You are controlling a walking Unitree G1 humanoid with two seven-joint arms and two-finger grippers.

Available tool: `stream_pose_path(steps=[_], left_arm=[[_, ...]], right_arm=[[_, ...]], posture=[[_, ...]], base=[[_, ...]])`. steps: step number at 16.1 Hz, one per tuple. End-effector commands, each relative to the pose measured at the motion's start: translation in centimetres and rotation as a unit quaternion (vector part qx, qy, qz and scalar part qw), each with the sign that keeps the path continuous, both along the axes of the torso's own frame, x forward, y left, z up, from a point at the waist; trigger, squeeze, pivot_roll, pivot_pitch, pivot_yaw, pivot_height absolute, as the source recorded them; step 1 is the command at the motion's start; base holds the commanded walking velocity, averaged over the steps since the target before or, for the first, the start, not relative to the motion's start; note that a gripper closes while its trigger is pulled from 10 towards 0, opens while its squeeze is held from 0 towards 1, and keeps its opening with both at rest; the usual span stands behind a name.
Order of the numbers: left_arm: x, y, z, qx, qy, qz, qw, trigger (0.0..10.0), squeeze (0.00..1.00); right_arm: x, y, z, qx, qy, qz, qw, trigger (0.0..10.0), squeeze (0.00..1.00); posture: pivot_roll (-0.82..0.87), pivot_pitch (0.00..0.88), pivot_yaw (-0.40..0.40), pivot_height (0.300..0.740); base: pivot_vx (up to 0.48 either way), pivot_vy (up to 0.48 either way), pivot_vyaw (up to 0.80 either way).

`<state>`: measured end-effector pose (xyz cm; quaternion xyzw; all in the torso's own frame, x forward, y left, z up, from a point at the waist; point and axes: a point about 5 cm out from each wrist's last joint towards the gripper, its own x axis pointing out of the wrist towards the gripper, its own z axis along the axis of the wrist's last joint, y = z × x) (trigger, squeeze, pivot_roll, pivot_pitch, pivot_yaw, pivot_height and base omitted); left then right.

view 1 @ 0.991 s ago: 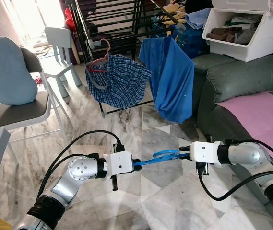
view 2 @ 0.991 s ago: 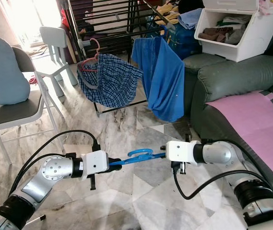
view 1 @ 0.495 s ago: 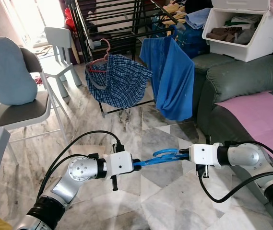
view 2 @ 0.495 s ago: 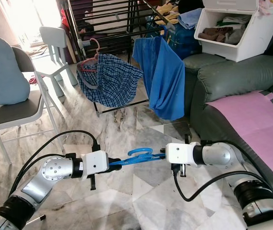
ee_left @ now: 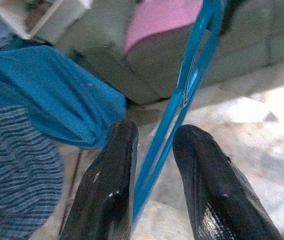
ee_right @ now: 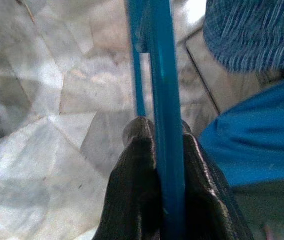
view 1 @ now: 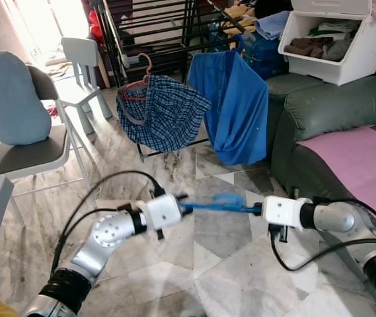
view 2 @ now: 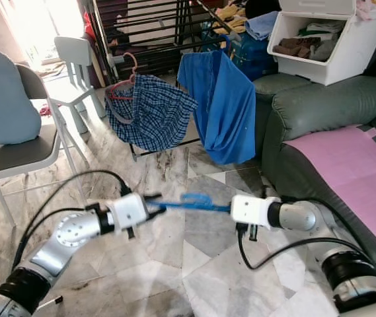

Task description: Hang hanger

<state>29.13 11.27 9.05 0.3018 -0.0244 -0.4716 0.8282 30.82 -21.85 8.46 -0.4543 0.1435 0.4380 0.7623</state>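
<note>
Blue hanger (view 1: 217, 204) held level between both arms, well above the marble floor (view 1: 214, 277), a bit blurred in the eye views. Left gripper (ee_left: 154, 150) has its two black fingers (ee_left: 109, 185) either side of one end of the hanger; small gap shows beside the far finger, so fingers are close around it but a firm pinch can't be confirmed. Right gripper (ee_right: 156, 150) is closed tight on the other end, hanger bar pinched between the two fingers (ee_right: 137, 185). Ahead, past the hanger, black drying rack (view 1: 168, 39) with a checked blue garment (view 1: 164, 119) on a pink hanger (view 1: 141, 82) and a plain blue shirt (view 1: 237, 109) hanging beside it; both clothes drape low in front of the rack rails and sit between the robot and the bars. To the robot's right, dark green sofa (view 1: 326, 112) with a pink sheet (view 1: 356, 158) on the seat, very near the right arm; white storage bin (view 1: 336, 39) with folded clothes stands on top of the sofa back. To the left, grey chair (view 1: 26, 155) with a light blue cushion (view 1: 9, 99), and a small white chair (view 1: 82, 63) behind it. Black cables loop off both arms.
</note>
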Motion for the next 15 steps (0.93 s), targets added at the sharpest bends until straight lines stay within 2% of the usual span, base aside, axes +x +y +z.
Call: stream_pose_path(steps=[1,2,4,5,6,7,8,9,10,11,12,13,14,15], left_arm=[[0.4,0.2,1.0,-0.024,-0.013,0.011,1.000,10.0,1.00],[0.4,0.2,1.0,-0.031,-0.013,0.014,0.999,10.0,1.00],[0.1,0.3,0.7,-0.081,0.005,0.052,0.995,10.0,1.00],[-0.2,0.4,0.5,-0.104,0.015,0.074,0.992,10.0,1.00],[-0.3,0.4,0.4,-0.117,0.022,0.089,0.989,10.0,1.00],[-0.4,0.6,0.2,-0.139,0.027,0.118,0.983,10.0,1.00],[-0.4,0.9,-0.1,-0.156,0.028,0.165,0.974,10.0,1.00],[-0.5,1.4,-0.5,-0.185,0.044,0.216,0.958,10.0,1.00],[-0.5,1.7,-0.7,-0.199,0.049,0.236,0.950,10.0,1.00],[-0.4,2.7,-1.0,-0.223,0.058,0.287,0.930,10.0,1.00],[-0.3,3.4,-1.2,-0.245,0.068,0.326,0.911,10.0,1.00],[-0.3,3.9,-1.2,-0.261,0.078,0.349,0.897,10.0,1.00],[-0.3,4.0,-1.2,-0.267,0.082,0.358,0.891,10.0,1.00],[-0.3,4.4,-1.1,-0.284,0.090,0.385,0.874,10.0,1.00]], right_arm=[[0.5,0.1,0.1,0.016,-0.006,-0.036,0.999,0.0,0.00],[0.5,0.1,-0.1,0.021,-0.006,-0.043,0.999,0.0,0.00],[0.5,0.9,-0.6,0.082,0.001,-0.110,0.991,0.0,0.00],[0.7,0.9,-0.9,0.122,0.006,-0.174,0.977,0.0,0.00],[0.7,0.9,-1.0,0.140,0.009,-0.205,0.969,0.0,0.00],[0.9,0.8,-1.1,0.169,0.008,-0.251,0.953,0.0,0.00],[1.0,0.8,-1.2,0.210,0.010,-0.311,0.927,0.0,0.00],[0.9,0.8,-1.3,0.250,0.006,-0.368,0.896,3.4,0.00],[0.7,0.8,-1.4,0.260,0.003,-0.386,0.885,6.8,0.00],[0.2,1.2,-1.4,0.282,-0.006,-0.410,0.867,10.0,0.00],[-0.4,1.6,-1.5,0.286,-0.019,-0.424,0.859,10.0,0.00],[-1.1,1.9,-1.8,0.290,-0.016,-0.444,0.848,10.0,0.00],[-1.4,2.1,-1.9,0.297,-0.013,-0.456,0.839,10.0,0.00],[-2.5,2.4,-2.2,0.307,-0.013,-0.489,0.816,10.0,0.00]], posture=[[-0.15,0.000,0.067,0.740],[-0.15,0.000,0.070,0.740],[-0.16,0.000,0.077,0.740],[-0.16,0.000,0.079,0.740],[-0.16,0.000,0.081,0.740],[-0.16,0.000,0.084,0.740],[-0.16,0.000,0.087,0.740],[-0.17,0.000,0.091,0.740],[-0.17,0.000,0.098,0.740],[-0.18,0.000,0.103,0.740],[-0.18,0.000,0.105,0.740],[-0.19,0.000,0.104,0.740],[-0.19,0.000,0.104,0.740],[-0.19,0.000,0.104,0.740]], base=[[0.000,0.000,0.00],[0.000,0.000,0.00],[0.000,0.000,0.00],[0.000,0.000,0.00],[0.000,0.000,0.00],[0.000,0.000,0.00],[0.000,0.000,0.00],[0.000,0.000,0.00],[0.000,0.000,0.00],[0.000,0.000,0.00],[0.000,0.000,0.00],[0.000,0.000,0.00],[0.000,0.000,0.00],[0.000,0.000,0.00]])
